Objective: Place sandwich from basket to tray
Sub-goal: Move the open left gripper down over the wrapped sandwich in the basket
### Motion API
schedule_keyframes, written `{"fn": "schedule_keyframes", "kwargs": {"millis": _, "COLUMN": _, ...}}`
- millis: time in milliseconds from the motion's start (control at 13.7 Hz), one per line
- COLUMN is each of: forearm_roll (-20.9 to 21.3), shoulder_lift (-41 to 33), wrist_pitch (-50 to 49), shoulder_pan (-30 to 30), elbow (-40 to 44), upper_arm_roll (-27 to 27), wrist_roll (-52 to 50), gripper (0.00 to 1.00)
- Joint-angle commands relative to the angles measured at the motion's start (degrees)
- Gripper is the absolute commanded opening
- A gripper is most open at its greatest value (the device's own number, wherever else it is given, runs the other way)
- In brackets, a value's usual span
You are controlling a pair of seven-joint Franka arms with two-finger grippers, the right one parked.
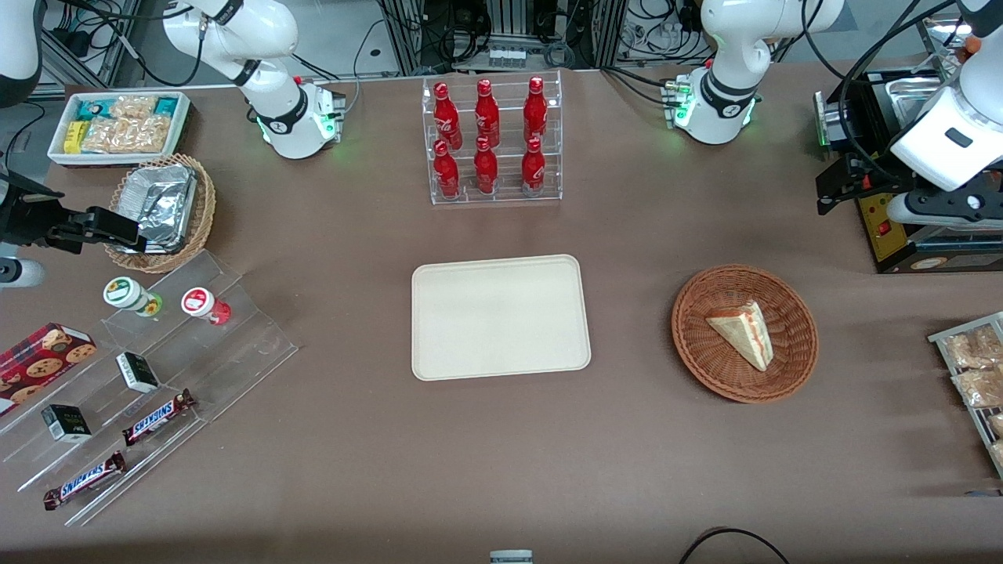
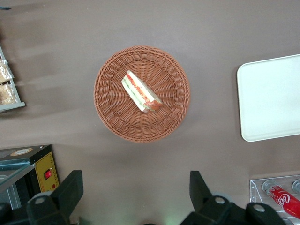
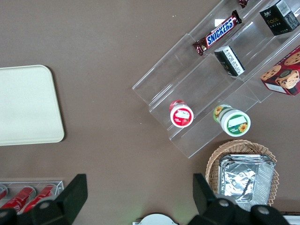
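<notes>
Gripper (image 2: 136, 197): we are seeing its jaws spread wide, clamping nothing.
Sandwich (image 2: 141, 91): lying in the basket (image 2: 108, 105), well ahead of the jaws, not between them.
Handling: we are judging it light, soft, crushable (filling may slide); pinch the bread faces gently.
Count: one sandwich, one basket, one tray (image 2: 272, 98).

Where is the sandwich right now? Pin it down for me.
The sandwich lies in the round reddish-brown basket, toward the working arm's end of the table, beside the empty cream tray. The open gripper is well above it, apart.
</notes>
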Motion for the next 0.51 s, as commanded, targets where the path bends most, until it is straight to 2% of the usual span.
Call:
{"fn": "schedule_keyframes", "kwargs": {"millis": 0, "forearm_roll": 0.6, "shoulder_lift": -1.1, "wrist_pitch": -0.7, "shoulder_pan": 1.0, "elbow": -0.2, "upper_arm_roll": 0.2, "wrist_roll": -0.9, "gripper": 1.00}}
{"fn": "schedule_keyframes", "kwargs": {"millis": 293, "forearm_roll": 0.7, "shoulder_lift": 0.6, "wrist_pitch": 0.4, "shoulder_pan": 1.0, "elbow": -1.6, "upper_arm_roll": 0.2, "wrist_roll": -1.3, "gripper": 1.00}}
{"fn": "schedule_keyframes", "kwargs": {"millis": 439, "forearm_roll": 0.6, "shoulder_lift": 0.4, "wrist_pitch": 6.0, "shoulder_pan": 1.0, "elbow": -7.2, "upper_arm_roll": 0.2, "wrist_roll": -1.4, "gripper": 1.00}}
